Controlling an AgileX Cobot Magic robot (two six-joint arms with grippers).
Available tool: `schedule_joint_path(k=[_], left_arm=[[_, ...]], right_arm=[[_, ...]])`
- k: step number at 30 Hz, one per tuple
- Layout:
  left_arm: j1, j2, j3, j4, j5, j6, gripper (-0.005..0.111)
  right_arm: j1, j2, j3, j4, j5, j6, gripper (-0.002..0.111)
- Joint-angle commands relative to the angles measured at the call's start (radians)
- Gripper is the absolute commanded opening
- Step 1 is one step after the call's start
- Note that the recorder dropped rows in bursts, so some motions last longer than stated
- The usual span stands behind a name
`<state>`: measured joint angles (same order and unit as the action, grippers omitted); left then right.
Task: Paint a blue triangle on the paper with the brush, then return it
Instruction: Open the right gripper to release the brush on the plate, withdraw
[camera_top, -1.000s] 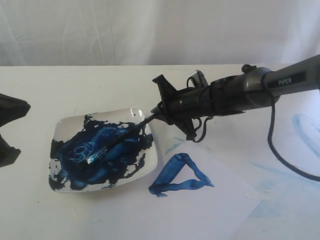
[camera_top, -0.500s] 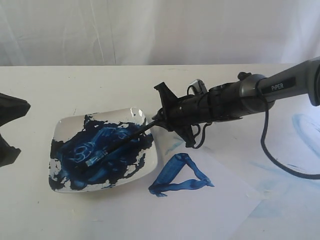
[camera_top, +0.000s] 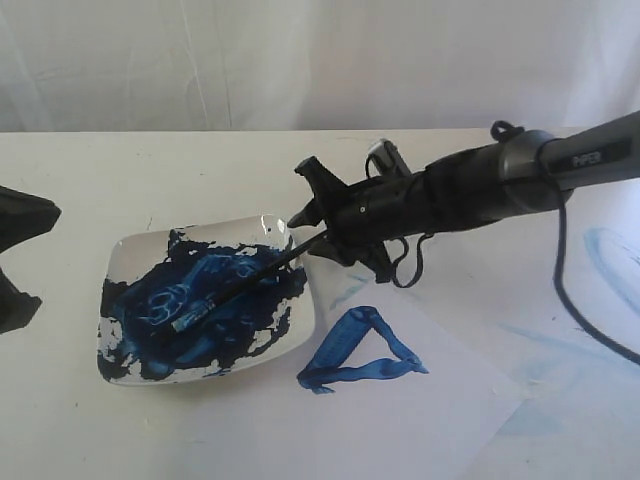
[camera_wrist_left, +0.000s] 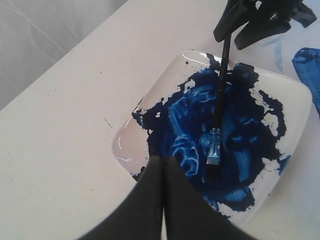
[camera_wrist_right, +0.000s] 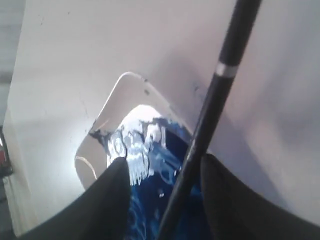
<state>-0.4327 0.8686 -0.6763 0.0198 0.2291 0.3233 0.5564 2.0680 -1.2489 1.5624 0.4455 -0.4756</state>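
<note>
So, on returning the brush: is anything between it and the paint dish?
Nothing visible. The brush already lies in the dish, with its bristles in the blue paint. Its handle crosses the rim between the open fingers of the right gripper.

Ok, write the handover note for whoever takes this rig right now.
Right gripper: open, jaws on either side of the brush handle's end, not clamping it.
Left gripper: shut, empty, high above the table.
Brush: lying in the dish, bristles in the paint, handle leaning over the rim.
Triangle: painted on the paper, beside the dish.
Done: painting, brush returned.
Left: probably just back the right arm off without dragging the handle.
</note>
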Motion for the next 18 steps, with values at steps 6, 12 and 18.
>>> schedule_joint_path(k=[6,12,18], left_arm=[[0.002,-0.008,0.005,-0.055,-0.018,-0.013,0.000],[0.002,-0.008,0.005,-0.055,0.009,-0.013,0.000],[0.002,-0.008,0.005,-0.055,0.009,-0.010,0.000]], right_arm=[[-0.021,-0.351,0.186,-0.305,0.051,-0.011,0.043],[-0.016,-0.682,0.285,-0.486,0.309,-0.123,0.025],[-0.016,-1.041,0.404,-0.580,0.282,-0.125,0.000]])
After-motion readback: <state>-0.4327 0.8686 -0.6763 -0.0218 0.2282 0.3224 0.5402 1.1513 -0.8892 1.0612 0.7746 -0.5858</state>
